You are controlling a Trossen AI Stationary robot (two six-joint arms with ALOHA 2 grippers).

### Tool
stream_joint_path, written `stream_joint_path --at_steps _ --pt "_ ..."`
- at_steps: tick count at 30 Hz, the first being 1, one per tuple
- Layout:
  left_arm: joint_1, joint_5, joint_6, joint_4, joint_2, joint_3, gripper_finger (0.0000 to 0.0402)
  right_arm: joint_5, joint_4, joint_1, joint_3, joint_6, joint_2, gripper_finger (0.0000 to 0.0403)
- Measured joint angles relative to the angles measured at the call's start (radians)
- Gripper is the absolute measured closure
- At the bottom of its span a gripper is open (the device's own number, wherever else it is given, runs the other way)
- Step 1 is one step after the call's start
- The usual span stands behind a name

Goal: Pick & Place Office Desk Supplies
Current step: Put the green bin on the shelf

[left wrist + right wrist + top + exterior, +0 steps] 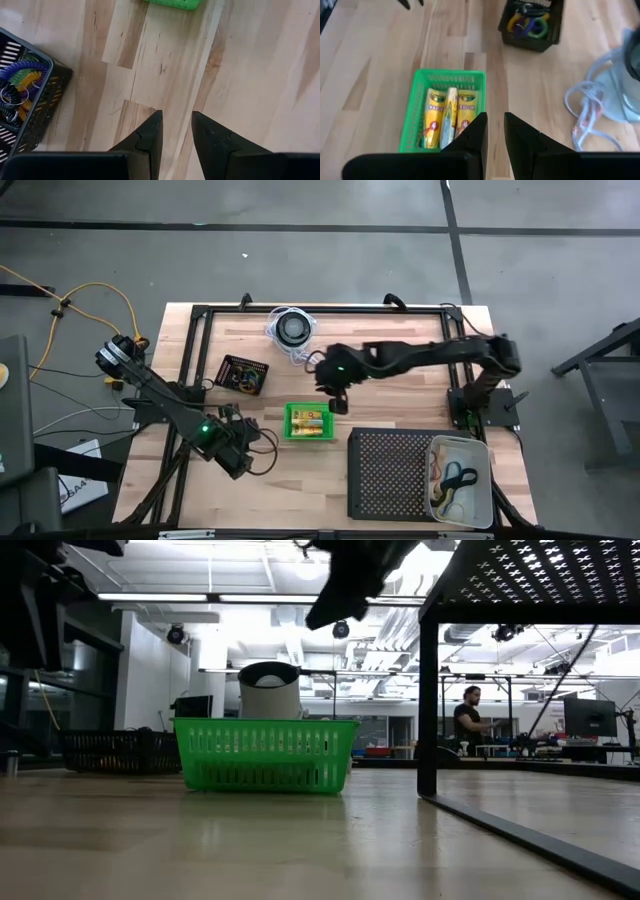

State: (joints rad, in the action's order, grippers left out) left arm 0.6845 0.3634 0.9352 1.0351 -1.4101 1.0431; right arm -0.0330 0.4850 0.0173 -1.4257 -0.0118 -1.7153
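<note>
Crayon packets (445, 120) lie side by side in the green basket (308, 421) near the middle of your desk (400, 395), and your right claw (494, 131) hangs well above that basket's far edge with its fingers (476, 131) drawn narrow and nothing between them. Your left claw (176, 131) sits low over bare wood toward the front-left of the desk, its fingers narrowly parted too and empty, with the small black basket (244, 374) of coloured rings beside it and the green basket further on. Scissors and other small things already rest in the white bin (461, 481) on the black perforated tray (390, 475) at the front right. If you mean to lift a packet next, the risk lies in that narrow gap: the 3 packets are packed close together, so fingers coming down this tight may land on top of a packet and push it flat, or wedge between 2 and drag both. The right claw also hangs high over the basket's mesh wall, so a straight drop could catch the rim and tip or shove the light basket. Behind the right arm sit the round disc (292, 328) and its white coiled cord (585, 112); a wide swing back toward them could snag a loop. From the low view the claw's height over the basket is hard to judge, so it may be nearer the rim than it seems.
</note>
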Motion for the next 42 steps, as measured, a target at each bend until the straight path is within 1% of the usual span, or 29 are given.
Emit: stream_joint_path --at_steps 3,5,8,12,18,27,34,42 --pt "-0.011 0.0 0.0 0.0 0.0 0.0 0.0305 -0.06 0.064 0.019 -0.101 -0.069 -0.081 0.0352" --pt "-0.019 0.0 0.0 0.0 0.0 0.0 0.0305 -0.082 0.101 0.032 -0.139 -0.118 -0.125 0.0352" --pt "-0.03 0.0 0.0 0.0 0.0 0.0 0.0305 -0.117 0.106 0.049 -0.153 -0.178 -0.179 0.0352" --pt "-0.043 0.0 0.0 0.0 0.0 0.0 0.0305 -0.161 0.111 0.064 -0.153 -0.198 -0.234 0.0352" --pt "-0.063 0.0 0.0 0.0 0.0 0.0 0.0305 -0.152 0.098 0.061 -0.153 -0.195 -0.291 0.0352" --pt "-0.089 0.0 0.0 -0.001 0.0 0.0 0.0305 -0.129 0.082 0.04 -0.153 -0.146 -0.338 0.0352" --pt "-0.108 0.0 0.0 -0.004 0.0 0.0 0.0305 -0.111 0.073 0.027 -0.152 -0.139 -0.338 0.0352" --pt "-0.128 0.0 0.0 -0.004 0.0 0.0 0.0305 -0.124 0.087 0.02 -0.152 -0.088 -0.338 0.0352"
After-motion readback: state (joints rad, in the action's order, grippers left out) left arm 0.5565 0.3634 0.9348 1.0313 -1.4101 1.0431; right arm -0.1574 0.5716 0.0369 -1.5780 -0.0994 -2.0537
